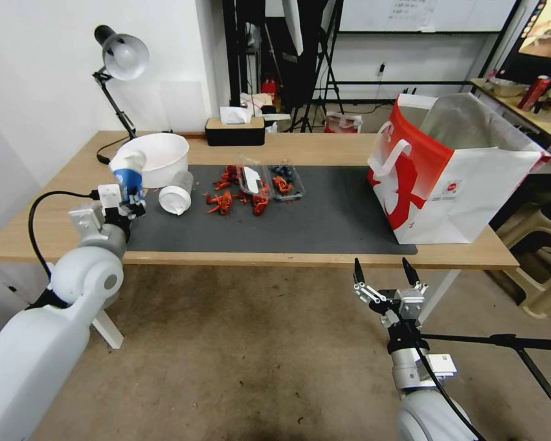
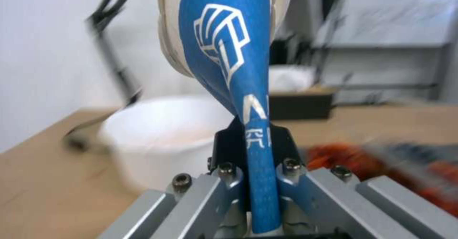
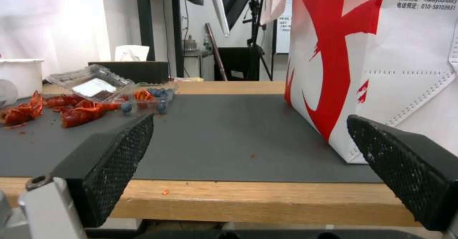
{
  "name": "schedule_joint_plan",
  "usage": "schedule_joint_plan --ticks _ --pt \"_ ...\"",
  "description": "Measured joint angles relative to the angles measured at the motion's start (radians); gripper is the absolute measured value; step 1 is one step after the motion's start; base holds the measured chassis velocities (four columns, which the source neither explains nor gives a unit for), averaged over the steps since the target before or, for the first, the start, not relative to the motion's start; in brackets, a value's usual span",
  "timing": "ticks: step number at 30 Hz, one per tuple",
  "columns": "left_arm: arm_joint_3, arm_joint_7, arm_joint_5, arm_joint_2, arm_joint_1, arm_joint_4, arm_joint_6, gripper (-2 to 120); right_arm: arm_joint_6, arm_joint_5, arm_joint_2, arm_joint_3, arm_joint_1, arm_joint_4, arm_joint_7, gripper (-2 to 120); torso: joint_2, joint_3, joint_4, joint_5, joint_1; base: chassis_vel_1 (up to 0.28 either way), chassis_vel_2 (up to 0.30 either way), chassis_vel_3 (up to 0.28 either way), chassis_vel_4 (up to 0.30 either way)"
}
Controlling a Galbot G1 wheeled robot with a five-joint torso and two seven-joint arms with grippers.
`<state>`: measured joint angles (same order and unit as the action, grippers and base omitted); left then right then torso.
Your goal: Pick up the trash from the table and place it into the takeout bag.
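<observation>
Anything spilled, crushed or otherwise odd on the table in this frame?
Yes. The left gripper pinches the blue paper cup flat at its base, lifted near the white bowl. Red scraps lie scattered over the dark mat around an open clear container. A lidded clear cup lies tipped over.

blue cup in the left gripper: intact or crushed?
Crushed. The left gripper is shut on the blue cup, pinching its lower part flat between the fingers; the body above bulges, with the white lid at its far end.
</observation>
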<state>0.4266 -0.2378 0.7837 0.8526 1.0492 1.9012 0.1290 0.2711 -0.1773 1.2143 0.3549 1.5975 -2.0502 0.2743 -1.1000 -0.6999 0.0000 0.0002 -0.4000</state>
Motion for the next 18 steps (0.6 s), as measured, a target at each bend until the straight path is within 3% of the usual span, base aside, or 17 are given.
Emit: schedule_joint_plan --ticks 1,2,4,8,10,15,18 --pt "0.0 0.062 -0.003 0.0 0.0 -0.009 -0.044 0 0.0 0.0 0.0 0.0 0.0 0.0 0.0 100 0.0 0.0 -0.0001 -0.0002 0.0 0.0 0.0 0.0 0.0" --pt "0.0 0.062 -0.003 0.0 0.0 -0.009 -0.044 0 0.0 0.0 0.0 0.0 0.0 0.0 0.0 100 0.0 0.0 -0.0001 -0.0002 0.0 0.0 0.0 0.0 0.0" --pt "-0.007 0.184 -0.004 -0.004 -0.005 -0.028 -0.136 0 0.001 0.0 0.0 0.0 0.001 0.0 0.0 100 0.0 0.0 0.0 -0.0002 0.0 0.0 0.0 0.0 0.0" --pt "-0.023 0.257 0.022 -0.01 -0.019 -0.034 -0.183 0 0.001 0.0 0.001 0.0 0.001 0.001 -0.001 100 0.0 0.0 0.0 -0.0003 0.0 0.0 0.0 0.0 0.0" --pt "-0.052 0.348 0.05 -0.019 -0.055 -0.048 -0.233 0 0.001 0.001 0.004 0.002 0.0 0.004 -0.001 100 0.0 0.0 -0.0001 -0.0002 0.0 0.0 0.0 0.0 0.0" --pt "-0.112 0.421 0.082 -0.035 -0.114 -0.061 -0.267 0 0.002 0.003 0.006 0.003 -0.002 0.008 -0.001 100 0.0 0.0 0.0001 -0.0003 0.0 0.0 0.0 0.0 0.0" --pt "-0.19 0.466 0.118 -0.045 -0.193 -0.074 -0.283 0 0.004 0.005 0.009 0.008 -0.004 0.015 -0.001 100 0.0 0.0 -0.0001 -0.0002 0.0 0.0 0.0 0.0 0.0"
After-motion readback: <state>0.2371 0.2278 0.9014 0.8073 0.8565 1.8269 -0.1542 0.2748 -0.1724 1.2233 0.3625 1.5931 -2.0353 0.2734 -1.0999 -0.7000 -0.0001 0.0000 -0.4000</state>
